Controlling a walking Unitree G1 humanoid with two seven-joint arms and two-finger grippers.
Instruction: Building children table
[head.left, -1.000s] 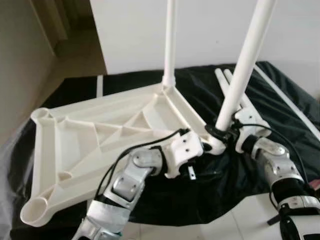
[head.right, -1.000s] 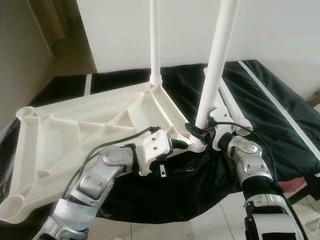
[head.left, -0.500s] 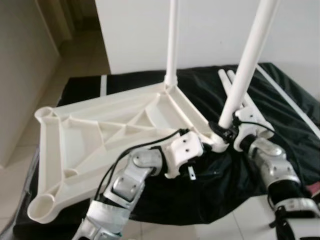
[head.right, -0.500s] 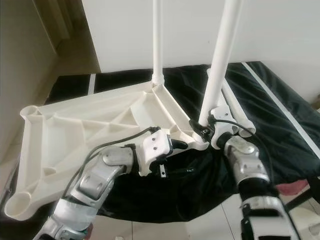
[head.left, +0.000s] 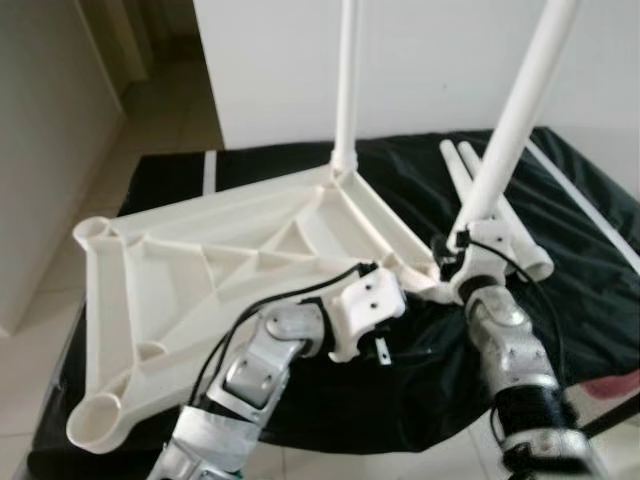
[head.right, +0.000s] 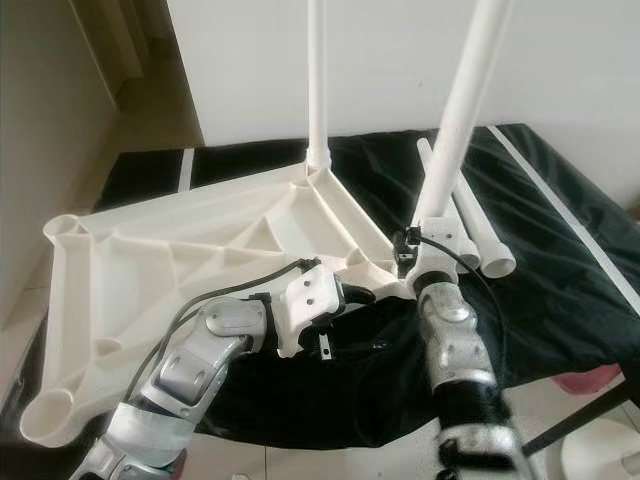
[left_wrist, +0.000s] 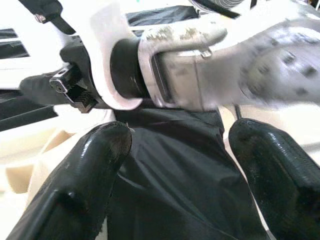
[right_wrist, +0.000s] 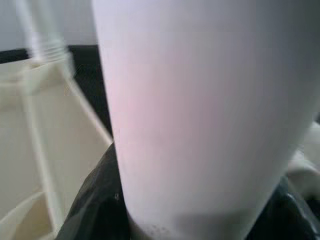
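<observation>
The right gripper (head.left: 462, 243) holds its fingers closed around the base of the near table leg (head.left: 515, 115), which stands in the near right corner socket of the upturned white tabletop (head.left: 190, 275) and now tilts further right than 1.0 s ago, with the right forearm swung in closer under it. The left gripper (left_wrist: 172, 165) has its fingers (left_wrist: 82, 187) spread wide with nothing between them, at the tabletop's near edge just beside that socket, unchanged. A second leg (head.left: 346, 85) stands upright in the far corner socket, two spare legs (head.left: 500, 215) lie on the black sheet (head.left: 420, 350) beyond the right gripper, and the tabletop rests on that sheet.

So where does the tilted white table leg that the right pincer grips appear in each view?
Left eye: tilted leg, upper right.
Right eye, right of centre.
Left wrist: upper left.
Right wrist: close-up, centre.
Shared landmark: upright leg at the tabletop's far corner.
</observation>
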